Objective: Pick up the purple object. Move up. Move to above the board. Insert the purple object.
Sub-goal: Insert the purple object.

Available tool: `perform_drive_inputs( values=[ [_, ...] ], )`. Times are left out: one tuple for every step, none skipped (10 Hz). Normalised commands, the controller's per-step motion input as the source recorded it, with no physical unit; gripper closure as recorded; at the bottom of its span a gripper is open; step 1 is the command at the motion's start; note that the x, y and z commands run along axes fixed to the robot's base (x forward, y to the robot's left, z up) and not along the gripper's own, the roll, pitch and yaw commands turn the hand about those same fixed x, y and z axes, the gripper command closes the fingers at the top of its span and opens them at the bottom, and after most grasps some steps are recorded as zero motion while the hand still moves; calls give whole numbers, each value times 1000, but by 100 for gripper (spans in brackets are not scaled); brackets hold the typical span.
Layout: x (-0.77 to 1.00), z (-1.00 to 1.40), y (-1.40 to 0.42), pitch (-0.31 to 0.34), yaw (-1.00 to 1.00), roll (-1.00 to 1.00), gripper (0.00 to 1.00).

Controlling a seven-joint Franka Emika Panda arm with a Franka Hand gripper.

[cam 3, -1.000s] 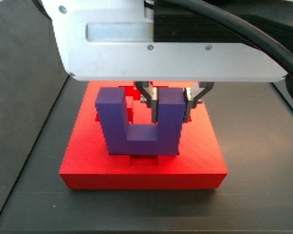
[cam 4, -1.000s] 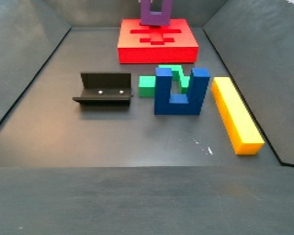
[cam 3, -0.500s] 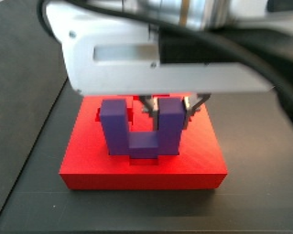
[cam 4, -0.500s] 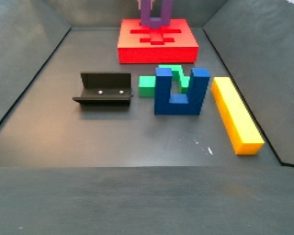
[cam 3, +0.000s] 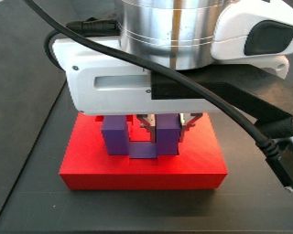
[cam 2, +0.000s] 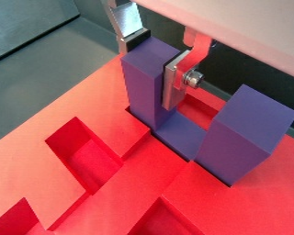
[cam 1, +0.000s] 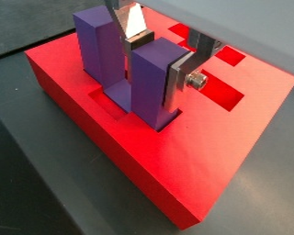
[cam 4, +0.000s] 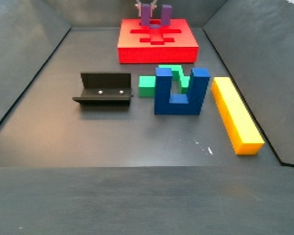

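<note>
The robot's gripper [cam 3: 165, 119], above the red board, has a big white boxy body under a shiny silver round part. Thick black cables loop around it. Its fingers [cam 1: 176, 79] are flat silver plates with a small screw.

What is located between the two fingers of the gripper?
One prong of the purple object sits between the fingers of the gripper over the board, in both wrist views.
</note>
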Motion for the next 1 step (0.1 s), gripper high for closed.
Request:
perform_drive_inputs(
  values=[
    [0,0,0,0,0,0,100]
  ],
)
